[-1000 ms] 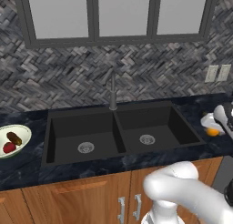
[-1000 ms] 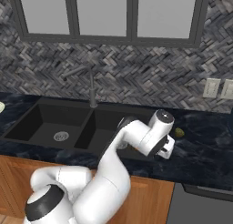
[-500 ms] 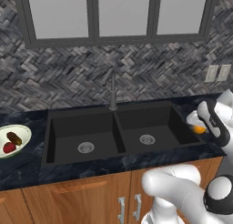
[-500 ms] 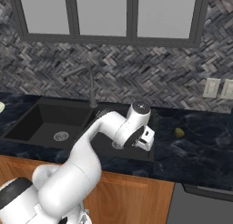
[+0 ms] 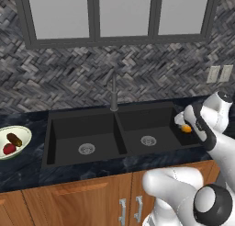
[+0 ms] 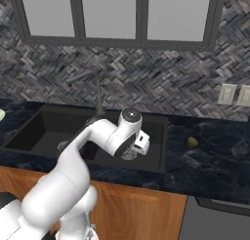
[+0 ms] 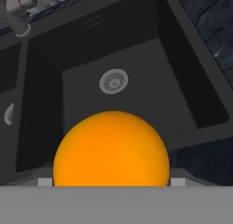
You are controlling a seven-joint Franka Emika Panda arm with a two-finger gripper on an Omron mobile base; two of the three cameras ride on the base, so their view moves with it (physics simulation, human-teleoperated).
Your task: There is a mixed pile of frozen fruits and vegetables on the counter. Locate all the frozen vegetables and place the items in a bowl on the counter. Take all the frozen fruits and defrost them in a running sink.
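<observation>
My gripper [image 5: 184, 126] hangs over the right basin of the black sink [image 5: 158, 121], shut on a bright orange ball [image 5: 186, 128], one of the frozen fruits. From the hand, the ball [image 7: 111, 148] sits between the fingers, above the basin's round drain [image 7: 113, 81]. At the far left of the counter [image 5: 23, 167] stands the pale bowl [image 5: 25, 134], holding a red round item [image 5: 9, 149] and a dark brown oblong one [image 5: 14, 139]. A yellowish-olive lump [image 6: 192, 142] lies on the counter [image 6: 215, 156] right of the sink.
A tall dark faucet [image 5: 114, 89] rises behind the divider between the two basins. The left basin has its own drain [image 5: 86, 149]. Wall outlets [image 5: 219, 74] sit on the herringbone backsplash. Wooden cabinets run below the counter.
The arm has swung left from above the counter to above the right basin, carrying the orange ball. The lump and the bowl stay where they were.
</observation>
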